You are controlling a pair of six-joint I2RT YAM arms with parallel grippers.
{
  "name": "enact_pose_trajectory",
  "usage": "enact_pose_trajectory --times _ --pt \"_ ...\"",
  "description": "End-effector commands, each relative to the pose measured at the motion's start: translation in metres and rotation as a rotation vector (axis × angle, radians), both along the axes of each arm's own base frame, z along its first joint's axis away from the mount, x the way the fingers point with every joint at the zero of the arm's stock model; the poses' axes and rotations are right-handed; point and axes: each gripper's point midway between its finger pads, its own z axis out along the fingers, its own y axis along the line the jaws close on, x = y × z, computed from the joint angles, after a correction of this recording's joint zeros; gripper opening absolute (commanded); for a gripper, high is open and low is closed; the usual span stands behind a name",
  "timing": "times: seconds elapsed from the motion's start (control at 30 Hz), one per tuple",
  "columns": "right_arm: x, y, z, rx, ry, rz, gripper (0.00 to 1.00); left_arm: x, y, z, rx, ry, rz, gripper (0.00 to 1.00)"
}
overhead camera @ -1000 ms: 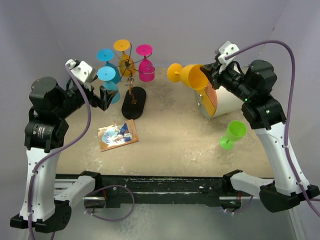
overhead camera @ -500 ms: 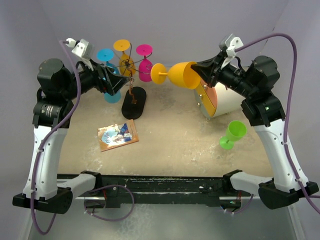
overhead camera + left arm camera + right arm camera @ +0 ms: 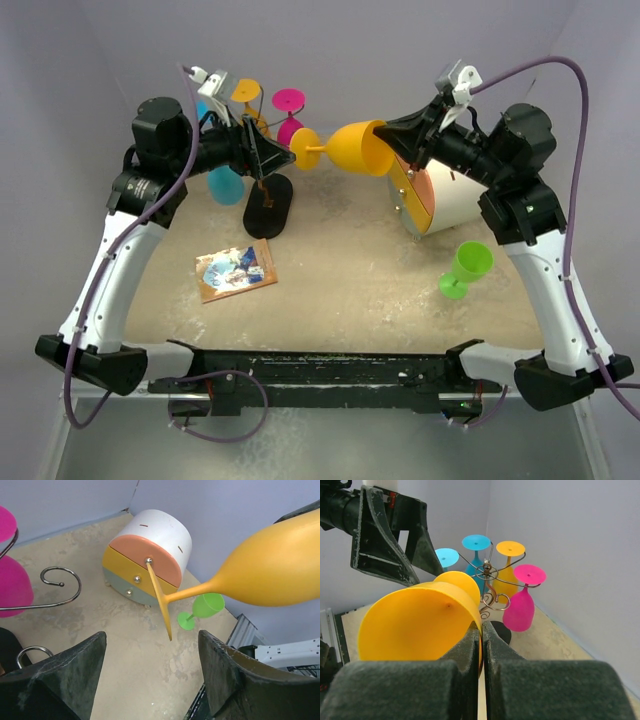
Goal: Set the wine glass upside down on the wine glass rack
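Left jaws nearer wine glass (image 3: 352, 148)

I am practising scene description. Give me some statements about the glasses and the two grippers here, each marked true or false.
1. The right gripper is shut on the rim of the orange plastic wine glass. True.
2. The left gripper clamps that glass's stem. False: its jaws stand open, holding nothing.
3. The green plastic glass hangs on the thin wire wine glass rack. False: it is on the table, near the right arm.
4. A magenta glass hangs upside down on the rack. True.
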Motion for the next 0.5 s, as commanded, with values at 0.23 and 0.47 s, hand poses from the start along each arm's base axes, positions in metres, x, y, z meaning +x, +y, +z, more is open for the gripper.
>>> enact_pose_trajectory --times 0.23,0.47 --pt "-0.002 0.005 0.017 0.026 -0.06 0.025 0.0 0.001 -0.02 0.014 -0.049 0.0 -0.074 0.68" --pt "0.0 0.008 0.012 0.017 -0.05 0.032 0.0 0.004 -0.026 0.006 -0.051 0.026 -0.099 0.54"
